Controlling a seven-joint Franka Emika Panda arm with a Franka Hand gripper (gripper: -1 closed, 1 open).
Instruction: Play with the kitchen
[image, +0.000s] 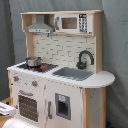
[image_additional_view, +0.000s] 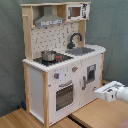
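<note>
**Ana:** Kitchen (image: 57, 70) first. In the first exterior view it fills the picture: hood (image: 39, 26) and microwave (image: 72, 23) on top, a small metal pot (image: 33, 62) on the black hob (image: 35, 66), the grey sink (image: 74, 73) and black tap (image: 85, 58) toward the first exterior view's right. The oven door (image: 28, 107) and the cupboard door (image: 62, 106) both look closed. I can make out the arm here, a white gripper at the lower left edge.

**Ben:** And in the second exterior view?

**Ana:** The kitchen stands on a wooden floor (image_additional_view: 30, 119). The gripper (image_additional_view: 106, 91) comes in from the second exterior view's right, low down, near the cupboard door (image_additional_view: 90, 75) but apart from it. It touches nothing and holds nothing.

**Ben:** Fingers spread or together?

**Ana:** I cannot tell; the end is just a white block.

**Ben:** What could go wrong?

**Ana:** I'd guess a push on the side panel instead of a handle could shove or rock the tall toy, and the loose pot could slide off the hob. Coming in too low, the hand may also miss the cupboard handle.
</note>
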